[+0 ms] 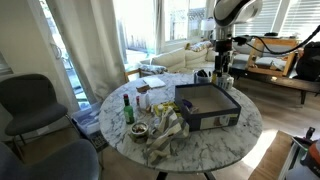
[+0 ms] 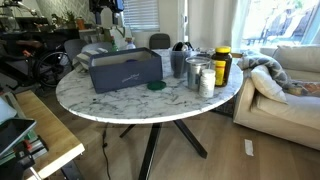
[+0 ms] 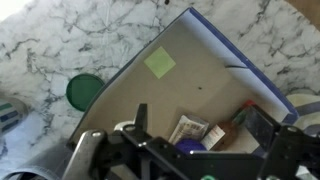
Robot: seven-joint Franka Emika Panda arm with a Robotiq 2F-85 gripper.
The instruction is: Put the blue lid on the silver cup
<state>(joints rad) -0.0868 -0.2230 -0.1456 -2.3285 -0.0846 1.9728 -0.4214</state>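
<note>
Inside the box (image 3: 200,88), a yellow-green note (image 3: 158,63), a paper packet (image 3: 190,130) and the blue lid (image 3: 190,147) are seen, the lid half hidden. The gripper (image 3: 195,118) is held wide apart, empty.

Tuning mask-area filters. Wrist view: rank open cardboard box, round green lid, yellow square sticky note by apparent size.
1. open cardboard box, by far largest
2. round green lid
3. yellow square sticky note, clearly smaller than the lid

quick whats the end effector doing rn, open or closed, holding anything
End effector: open, jaws spread wide over the box, nothing clearly gripped.
</note>
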